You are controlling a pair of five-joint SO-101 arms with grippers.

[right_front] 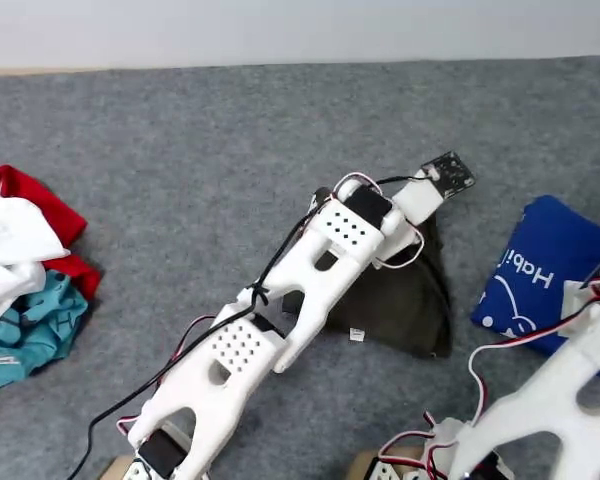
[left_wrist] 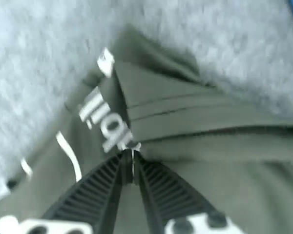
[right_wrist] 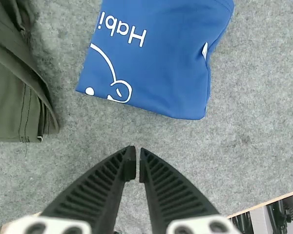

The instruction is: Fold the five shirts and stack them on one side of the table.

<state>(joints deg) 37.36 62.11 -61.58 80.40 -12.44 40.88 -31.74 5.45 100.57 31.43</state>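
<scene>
A dark olive shirt [right_front: 400, 305] lies partly folded at the table's middle. My left gripper [right_front: 417, 228] is down on the shirt's far part. In the left wrist view the left gripper [left_wrist: 131, 155] is shut, pinching a fold of the olive shirt [left_wrist: 210, 131] beside its white print. A folded blue shirt [right_front: 540, 265] lies at the right. My right gripper [right_wrist: 136, 158] hangs shut over bare table just short of the blue shirt [right_wrist: 156, 58], holding nothing, with the olive shirt [right_wrist: 10, 97] off to one side.
At the table's left edge sits a loose pile: a red shirt [right_front: 35, 205], a white shirt [right_front: 10, 250] and a teal shirt [right_front: 30, 330]. The grey felt table [right_front: 180, 130] stretches between pile and arms. A wooden table edge [right_wrist: 263, 209] shows by the right arm.
</scene>
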